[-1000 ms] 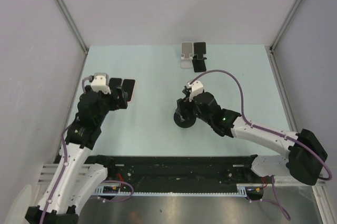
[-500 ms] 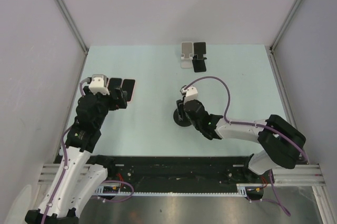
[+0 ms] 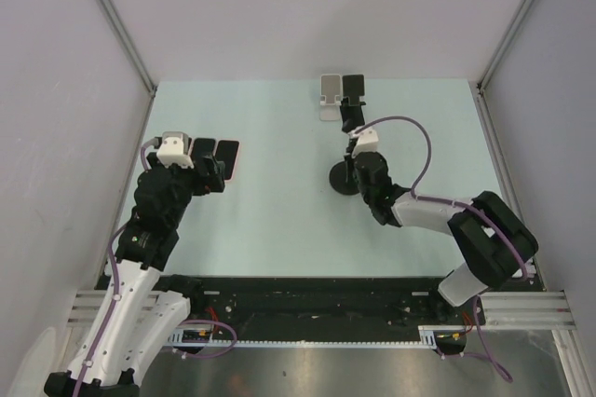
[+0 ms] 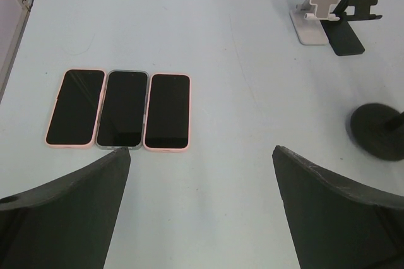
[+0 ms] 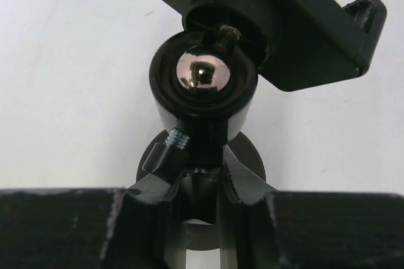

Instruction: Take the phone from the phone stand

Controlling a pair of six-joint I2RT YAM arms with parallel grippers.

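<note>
A black phone stand with a round base (image 3: 342, 181) stands mid-table. My right gripper (image 3: 353, 163) is shut on its thin pole. In the right wrist view my right gripper (image 5: 203, 179) pinches the pole just under the stand's ball joint (image 5: 203, 77). The black cradle (image 5: 287, 26) is above it, and no phone shows on it. Three phones (image 3: 218, 154) lie flat side by side at the left: pink-edged (image 4: 76, 106), grey-edged (image 4: 123, 108) and pink-edged (image 4: 168, 111). My left gripper (image 4: 202, 209) hovers open just short of them, holding nothing.
A white folding stand (image 3: 328, 96) and a black folding stand (image 3: 353, 99) sit at the table's far edge, just behind the held stand. In the left wrist view they appear as the white stand (image 4: 317, 5) and the black stand (image 4: 355, 4). Grey walls enclose three sides.
My right gripper has closed on the stand's pole. It and the round-based stand have shifted to the right and farther back. The left arm has stayed put.
</note>
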